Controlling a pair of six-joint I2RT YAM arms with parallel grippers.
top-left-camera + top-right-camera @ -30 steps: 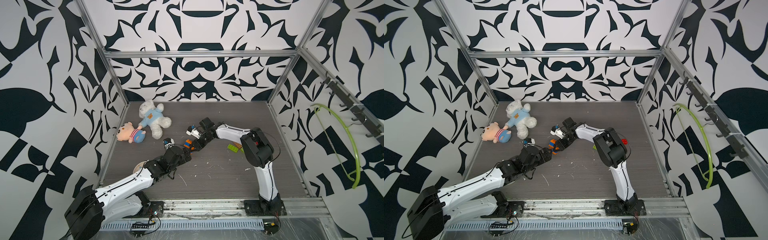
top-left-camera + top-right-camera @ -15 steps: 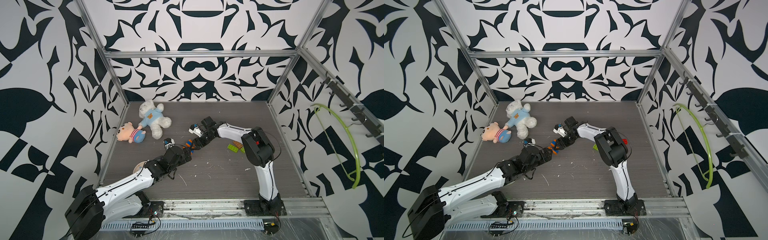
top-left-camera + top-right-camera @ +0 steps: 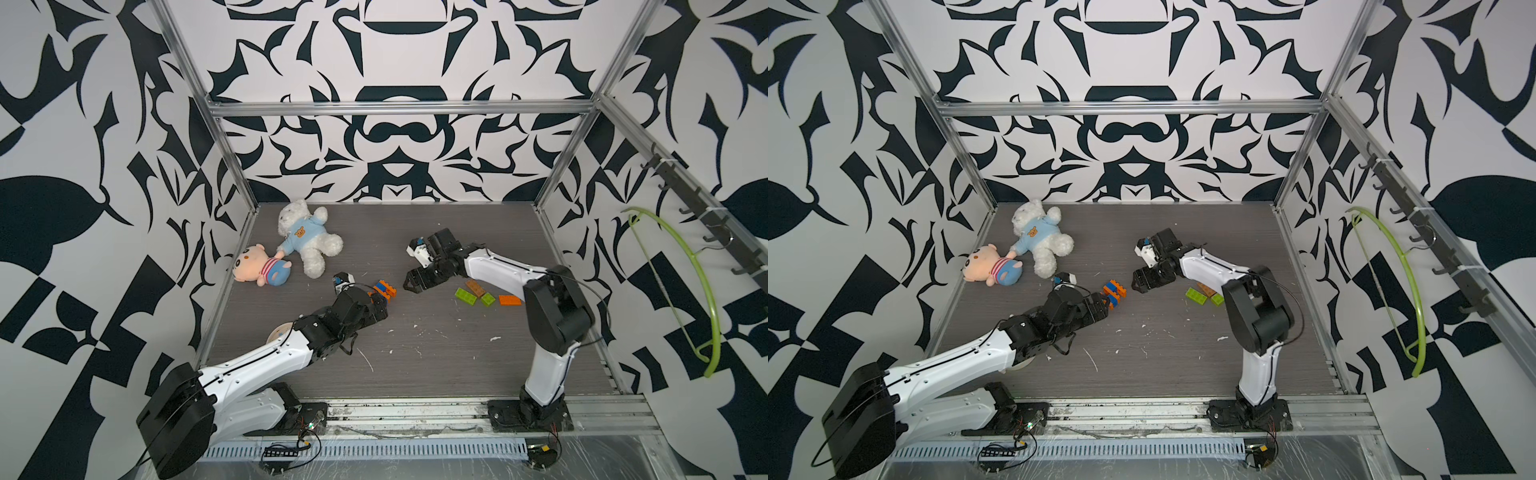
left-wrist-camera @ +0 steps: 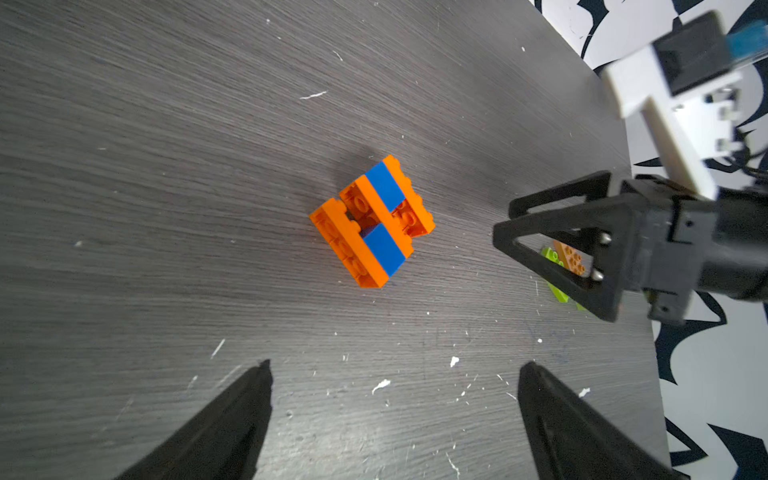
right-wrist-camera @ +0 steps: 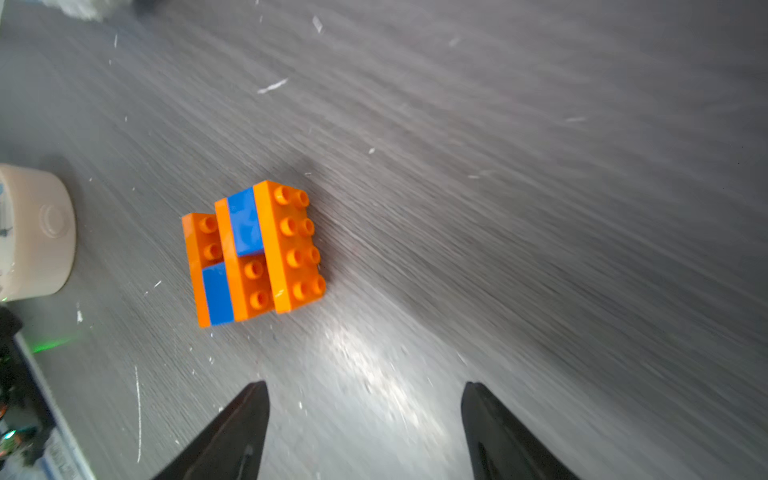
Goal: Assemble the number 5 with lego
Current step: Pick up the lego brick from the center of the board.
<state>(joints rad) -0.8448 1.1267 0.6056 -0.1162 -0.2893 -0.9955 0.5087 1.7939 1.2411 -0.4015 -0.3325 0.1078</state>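
1. Table (image 3: 436, 374): 1 round cream clock (image 3: 277, 332) close to the near-left corner, mostly hidden under the left arm.
2. Left gripper (image 4: 395, 370): fingers spread, nothing between them, tips just short of the lego build.
3. Lego build (image 4: 372, 220): 1 piece, about mid-table, lying free on the surface. It counts 3 orange rectangles and 2 blue squares joined together. Seen in both top views (image 3: 1112, 291).
4. Loose bricks right of the build, beside the right arm, 4 in all: 2 lime green (image 3: 465, 296) (image 3: 488, 299), 1 brown (image 3: 475, 287), 1 orange (image 3: 510, 300). The brown one touches a green one.
5. Right gripper (image 5: 365, 386): fingers apart, empty, close to the build on its right side, not touching it.
6. Toward the far-left corner: 2 plush toys touching each other, a pink-faced doll (image 3: 257, 270) and a white teddy in a blue jumper (image 3: 307, 241).
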